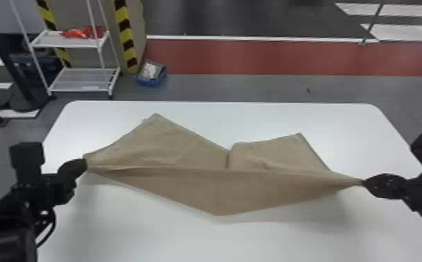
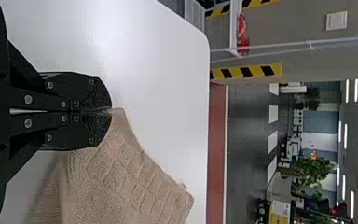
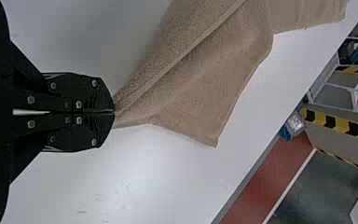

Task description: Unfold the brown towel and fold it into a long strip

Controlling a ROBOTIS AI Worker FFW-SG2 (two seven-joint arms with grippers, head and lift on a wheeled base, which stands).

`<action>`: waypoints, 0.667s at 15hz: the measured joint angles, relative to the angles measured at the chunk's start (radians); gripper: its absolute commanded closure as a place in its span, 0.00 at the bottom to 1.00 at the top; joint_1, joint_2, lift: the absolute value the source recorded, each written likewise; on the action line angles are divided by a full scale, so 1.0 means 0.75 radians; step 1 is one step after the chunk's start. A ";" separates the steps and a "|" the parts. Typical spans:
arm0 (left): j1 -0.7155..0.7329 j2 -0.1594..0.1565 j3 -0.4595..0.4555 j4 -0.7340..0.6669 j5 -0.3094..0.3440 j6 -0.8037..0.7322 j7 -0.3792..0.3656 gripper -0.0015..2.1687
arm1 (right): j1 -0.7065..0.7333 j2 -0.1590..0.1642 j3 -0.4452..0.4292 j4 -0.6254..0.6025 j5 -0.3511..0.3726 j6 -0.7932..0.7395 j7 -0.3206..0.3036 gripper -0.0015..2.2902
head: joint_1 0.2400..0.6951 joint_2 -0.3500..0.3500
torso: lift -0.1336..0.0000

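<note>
Two fingers of the left gripper (image 1: 84,164) squeeze one end of the brown towel (image 1: 185,186), and the right gripper (image 1: 364,182) pinches the other end with its fingers pressed together too. Between the grippers, the towel stretches wide over the white table (image 1: 220,240), with one point toward the robot and two corners farther out. Past the table's far edge, ahead of the left gripper, a white rack (image 1: 67,42) stands near a blue box (image 1: 150,83).

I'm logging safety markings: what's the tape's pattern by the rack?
The tape has slanting black and yellow stripes, clearest in the head view.
</note>
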 measured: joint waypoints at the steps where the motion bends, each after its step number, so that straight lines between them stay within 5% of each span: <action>1: 0.079 -0.005 0.006 -0.072 0.019 -0.001 0.025 0.96 | -0.002 -0.001 -0.021 0.023 0.000 -0.017 -0.001 0.92 | 1.00 0.47 | 0.28; 2: 0.146 -0.011 0.006 -0.133 0.036 -0.004 0.041 0.75 | -0.001 -0.001 -0.036 0.038 0.000 -0.029 0.000 0.92 | 1.00 0.46 | 0.28; 3: 0.225 -0.019 0.001 -0.203 0.056 -0.018 0.052 0.27 | 0.006 -0.001 -0.053 0.052 0.000 -0.043 0.001 0.92 | 1.00 0.44 | 0.28; 4: 0.303 -0.026 -0.008 -0.270 0.073 -0.052 0.053 0.00 | 0.014 -0.001 -0.068 0.065 0.000 -0.057 0.001 0.92 | 1.00 0.42 | 0.28; 10: 0.547 -0.022 0.026 -0.518 0.035 -0.180 0.014 0.01 | 0.035 -0.004 -0.107 0.112 0.001 -0.140 0.000 0.92 | 1.00 0.37 | 0.28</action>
